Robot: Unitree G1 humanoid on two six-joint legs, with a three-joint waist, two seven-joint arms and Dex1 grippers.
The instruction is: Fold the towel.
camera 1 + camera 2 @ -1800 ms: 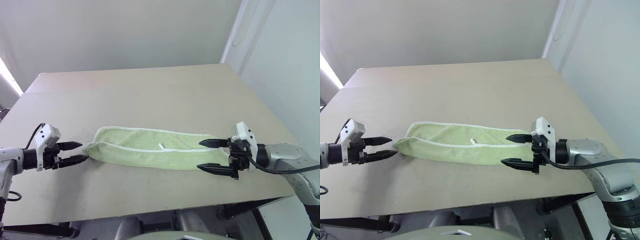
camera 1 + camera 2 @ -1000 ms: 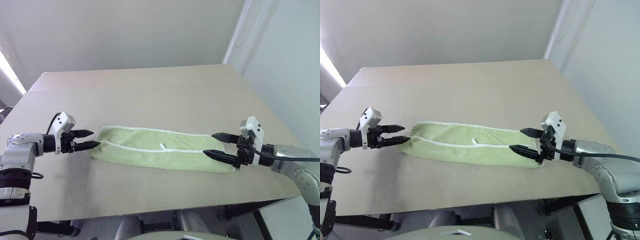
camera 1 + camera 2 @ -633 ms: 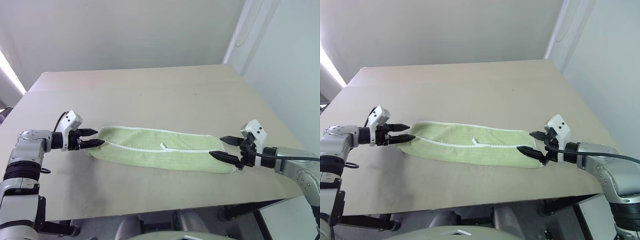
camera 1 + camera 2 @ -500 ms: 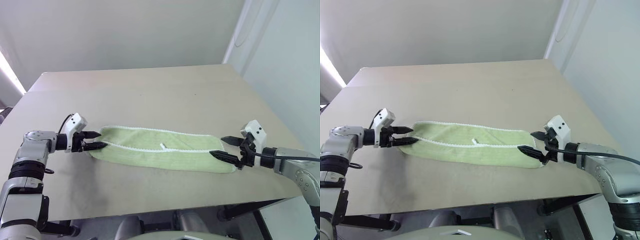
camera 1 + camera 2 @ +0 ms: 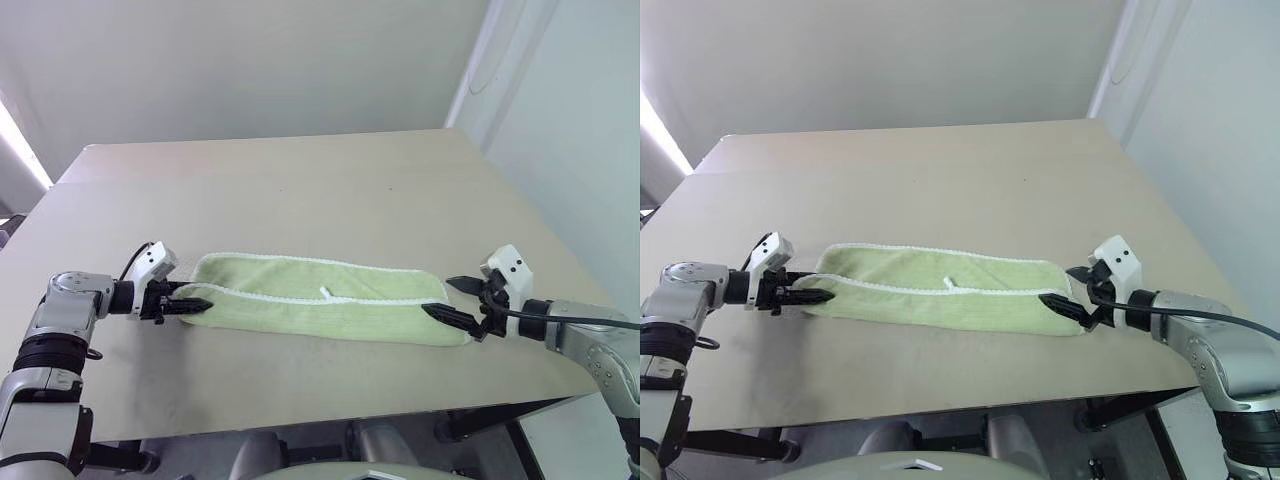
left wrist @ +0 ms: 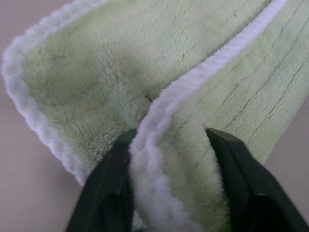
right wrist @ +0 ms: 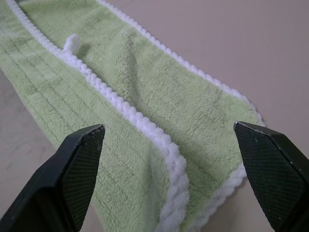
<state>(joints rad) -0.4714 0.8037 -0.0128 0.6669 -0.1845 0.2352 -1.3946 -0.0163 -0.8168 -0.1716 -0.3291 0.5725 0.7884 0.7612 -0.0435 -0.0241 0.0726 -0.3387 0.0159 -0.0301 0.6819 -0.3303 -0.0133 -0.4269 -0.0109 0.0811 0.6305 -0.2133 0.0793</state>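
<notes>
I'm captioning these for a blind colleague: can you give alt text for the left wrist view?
Two black fingers of the left gripper close on a bunched fold of the light yellow-green towel at its white scalloped edging. The towel spreads away from the gripper across the beige table.

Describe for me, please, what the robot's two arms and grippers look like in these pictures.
Both arms are silver-grey metal with rounded joint housings. Each ends in a black wrist block topped by a small white camera housing. The left gripper and right gripper each carry two slim, pointed black fingers whose inner faces are cross-hatched. A black cable runs along the right forearm, and another loops at the left wrist.
</notes>
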